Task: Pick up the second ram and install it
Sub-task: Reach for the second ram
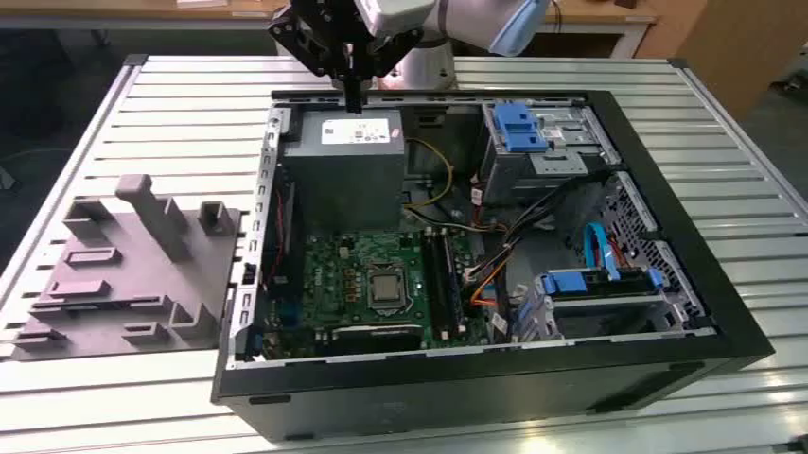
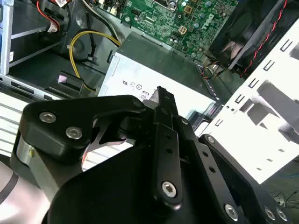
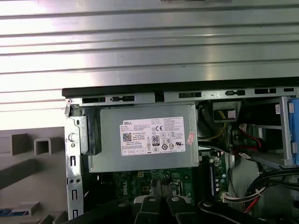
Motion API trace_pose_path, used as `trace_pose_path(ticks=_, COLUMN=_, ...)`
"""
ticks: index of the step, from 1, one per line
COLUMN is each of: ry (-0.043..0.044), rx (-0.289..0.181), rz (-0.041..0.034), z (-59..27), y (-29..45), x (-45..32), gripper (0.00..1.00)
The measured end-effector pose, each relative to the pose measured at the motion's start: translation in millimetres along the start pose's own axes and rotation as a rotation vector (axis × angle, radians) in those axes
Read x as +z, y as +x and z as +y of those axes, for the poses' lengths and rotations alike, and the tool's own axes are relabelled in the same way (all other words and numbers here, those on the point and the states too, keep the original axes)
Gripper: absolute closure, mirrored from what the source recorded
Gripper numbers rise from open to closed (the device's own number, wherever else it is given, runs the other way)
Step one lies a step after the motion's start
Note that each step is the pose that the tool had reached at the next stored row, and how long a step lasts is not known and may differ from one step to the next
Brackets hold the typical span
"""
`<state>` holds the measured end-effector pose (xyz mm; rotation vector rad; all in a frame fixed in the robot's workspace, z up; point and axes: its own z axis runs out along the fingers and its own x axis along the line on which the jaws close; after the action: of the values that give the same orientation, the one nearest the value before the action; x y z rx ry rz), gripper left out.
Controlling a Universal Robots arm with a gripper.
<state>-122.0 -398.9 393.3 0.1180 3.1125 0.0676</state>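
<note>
The ribbed silver metal table [image 1: 732,142] gleams softly. The grey sheet-metal power supply box [image 3: 107,140] and the black gripper [image 1: 355,102] look matt.

The arm [image 1: 442,19] is a smooth silver-grey tube with a pale blue cap [image 1: 518,28] at one joint. Its pincer [image 1: 354,102] is matt black and built of flat, angular link plates [image 2: 79,121] with rounded corners. These plates narrow to slim, straight fingers [image 2: 166,140]. Bright round-headed screws [image 2: 74,133] sit at the pivots of the plates and along the fingers in the second wrist view. Behind the plates there is a pale grey wrist housing [image 2: 9,191].
</note>
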Motion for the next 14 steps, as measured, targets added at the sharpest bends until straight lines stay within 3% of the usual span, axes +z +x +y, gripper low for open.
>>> trace_pose_path(ticks=14, ry=0.0, rx=0.0, rz=-0.0002, z=-0.1, y=1.2, x=0.0, gripper=0.9)
